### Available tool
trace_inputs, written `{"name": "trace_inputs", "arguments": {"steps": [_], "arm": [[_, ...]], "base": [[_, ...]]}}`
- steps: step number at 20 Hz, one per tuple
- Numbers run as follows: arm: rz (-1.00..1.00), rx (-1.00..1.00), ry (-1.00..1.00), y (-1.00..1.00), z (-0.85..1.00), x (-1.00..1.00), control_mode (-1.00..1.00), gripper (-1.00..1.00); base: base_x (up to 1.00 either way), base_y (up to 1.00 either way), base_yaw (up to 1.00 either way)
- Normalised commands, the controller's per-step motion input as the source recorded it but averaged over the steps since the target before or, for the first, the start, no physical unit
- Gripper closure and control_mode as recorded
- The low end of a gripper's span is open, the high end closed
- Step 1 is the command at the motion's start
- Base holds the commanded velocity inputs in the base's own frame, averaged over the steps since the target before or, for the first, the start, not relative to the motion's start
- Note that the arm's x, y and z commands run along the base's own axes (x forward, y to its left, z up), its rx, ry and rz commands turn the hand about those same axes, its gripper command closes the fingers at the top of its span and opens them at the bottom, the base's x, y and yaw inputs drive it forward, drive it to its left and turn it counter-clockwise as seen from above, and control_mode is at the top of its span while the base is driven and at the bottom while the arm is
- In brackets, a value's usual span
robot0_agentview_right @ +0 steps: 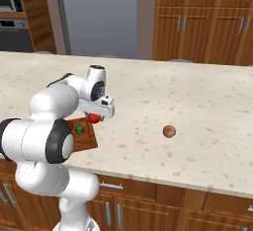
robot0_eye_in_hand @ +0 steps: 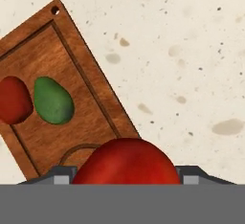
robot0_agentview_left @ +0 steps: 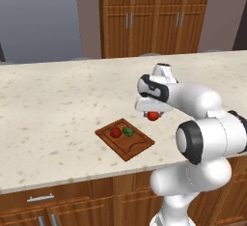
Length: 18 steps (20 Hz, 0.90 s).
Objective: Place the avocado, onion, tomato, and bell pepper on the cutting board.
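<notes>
I am holding my gripper above the counter, just off the far right edge of the cutting board. My fingers are pinching a smooth bright red ball, the tomato, which is sitting right between them and bulging up at the bottom of the hand view (no stem is visible on it). The cutting board is lying flat below and to the left of my fingers. On it the avocado is resting inside the groove, and a red fruit is lying just beside it, farther from my fingers; I cannot tell from here whether the two are touching. The onion is sitting alone on the counter, well apart from my fingers, on the side away from the board.
</notes>
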Motion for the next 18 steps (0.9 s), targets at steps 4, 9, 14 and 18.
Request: {"name": "trace_inputs", "arguments": {"steps": [4,9,14,18], "arm": [[0.03,0.00,-0.08,0.64,0.50,-0.38,-1.00,1.00],[0.04,0.00,-0.15,0.57,0.16,-0.46,-1.00,1.00],[0.02,0.00,-0.13,0.50,0.00,-0.50,-1.00,1.00],[0.00,0.00,-0.01,0.42,-0.13,-0.09,-1.00,1.00]], "base": [[0.00,0.00,0.00],[0.00,0.00,0.00],[0.00,0.00,0.00],[0.00,0.00,0.00]]}}
